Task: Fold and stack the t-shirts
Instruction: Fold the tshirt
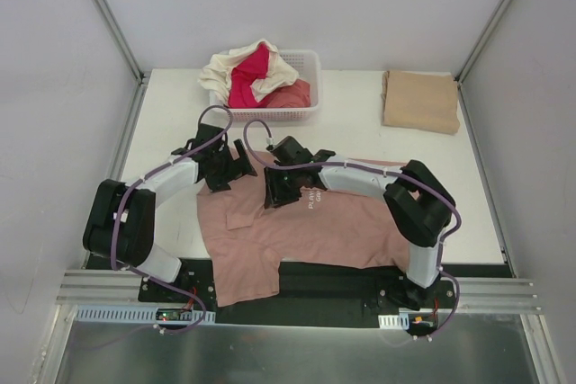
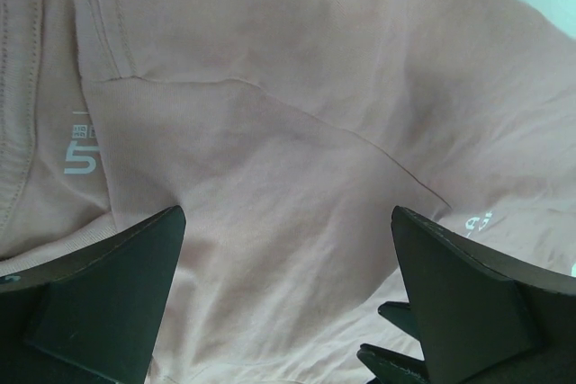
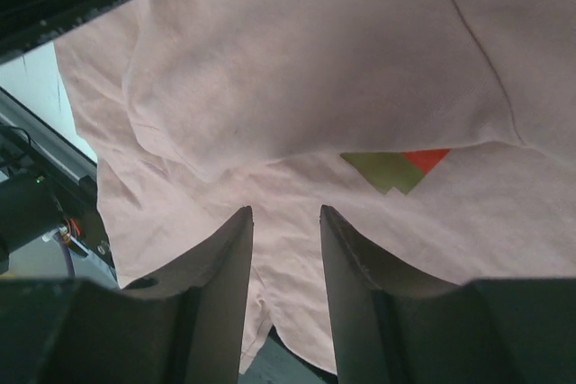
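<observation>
The dusty-pink t-shirt (image 1: 306,233) lies spread on the table's near middle, one part hanging over the front edge. My left gripper (image 1: 236,166) hovers low over its upper left part, jaws wide open and empty; the left wrist view shows the cloth (image 2: 270,114) between the fingers (image 2: 108,294). My right gripper (image 1: 279,188) is just beside it over the chest, its fingers (image 3: 225,276) a narrow gap apart with nothing held, near the green and red print (image 3: 396,168). A folded tan t-shirt (image 1: 420,101) lies at the back right.
A white lattice basket (image 1: 270,115) at the back middle holds cream (image 1: 225,69), magenta (image 1: 248,78) and coral (image 1: 292,94) tees. The two grippers are very close together. A metal rail (image 1: 297,290) runs along the front edge, with walls on both sides.
</observation>
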You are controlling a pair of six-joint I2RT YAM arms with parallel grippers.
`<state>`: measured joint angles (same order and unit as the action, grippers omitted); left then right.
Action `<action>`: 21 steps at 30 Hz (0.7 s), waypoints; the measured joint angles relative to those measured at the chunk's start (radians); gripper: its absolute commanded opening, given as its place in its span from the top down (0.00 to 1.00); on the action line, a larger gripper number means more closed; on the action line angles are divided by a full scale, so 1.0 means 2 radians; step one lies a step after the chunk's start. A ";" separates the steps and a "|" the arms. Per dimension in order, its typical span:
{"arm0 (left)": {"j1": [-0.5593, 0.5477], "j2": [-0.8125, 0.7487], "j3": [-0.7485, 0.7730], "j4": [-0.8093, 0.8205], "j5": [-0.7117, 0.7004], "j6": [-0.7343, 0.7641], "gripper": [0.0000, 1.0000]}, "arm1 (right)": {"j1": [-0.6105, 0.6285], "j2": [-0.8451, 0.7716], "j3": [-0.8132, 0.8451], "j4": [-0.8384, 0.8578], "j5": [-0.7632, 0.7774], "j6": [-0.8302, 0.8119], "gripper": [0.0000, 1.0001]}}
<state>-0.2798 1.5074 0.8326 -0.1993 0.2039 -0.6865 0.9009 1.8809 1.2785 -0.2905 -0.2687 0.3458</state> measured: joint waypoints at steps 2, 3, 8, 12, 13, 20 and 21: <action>0.003 0.003 0.000 0.005 0.002 0.001 0.01 | 0.002 0.004 0.004 0.000 0.005 0.005 0.62; 0.004 0.006 0.000 0.007 0.003 0.001 0.01 | 0.002 0.006 0.005 0.000 0.007 0.006 0.62; 0.006 0.020 0.000 0.012 0.007 0.002 0.01 | 0.006 0.023 0.012 0.000 0.018 0.012 0.66; 0.007 0.020 0.000 0.015 0.011 0.005 0.01 | 0.009 0.040 0.021 0.000 0.024 0.015 0.69; 0.007 0.020 0.000 0.015 0.011 0.006 0.01 | 0.010 0.044 0.022 0.000 0.026 0.016 0.69; 0.007 0.020 0.000 0.016 0.012 0.011 0.01 | 0.011 0.065 0.039 0.006 0.027 0.027 0.70; 0.007 0.020 0.000 0.016 0.012 0.011 0.01 | 0.011 0.068 0.041 0.006 0.027 0.029 0.71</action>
<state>-0.2665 1.5475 0.8326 -0.1677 0.2276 -0.6647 0.9237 2.0174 1.3602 -0.2779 -0.2142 0.4042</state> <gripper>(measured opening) 0.992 0.309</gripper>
